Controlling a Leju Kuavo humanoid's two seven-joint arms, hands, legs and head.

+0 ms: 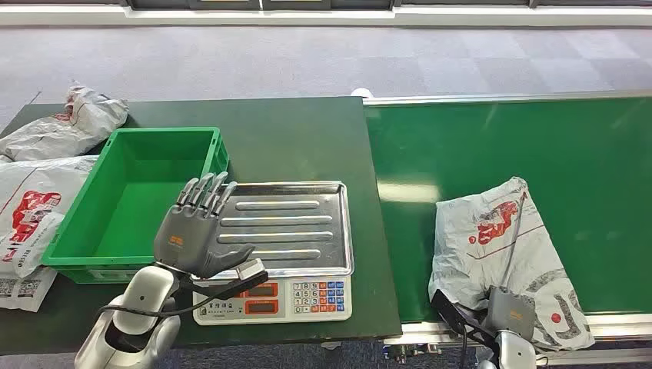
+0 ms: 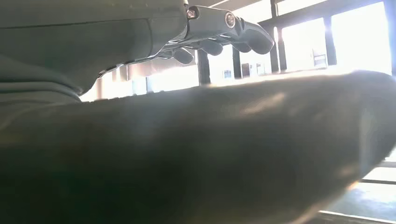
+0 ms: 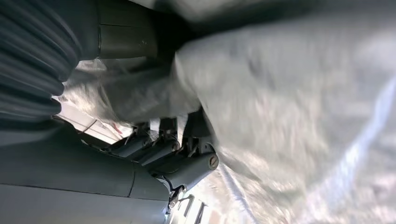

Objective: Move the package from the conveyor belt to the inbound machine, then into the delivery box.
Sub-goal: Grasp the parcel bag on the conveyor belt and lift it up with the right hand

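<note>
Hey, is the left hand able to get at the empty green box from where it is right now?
Probably yes. The left hand hovers with fingers spread over the scale tray, right beside the green box. The box is open-topped and nothing stands between them.

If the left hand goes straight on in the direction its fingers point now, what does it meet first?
Probably the green bin. The left hand hangs open over the scale's steel tray, fingers pointing toward the bin's far right corner. Its height above the rim is unclear, so it might pass over.
</note>
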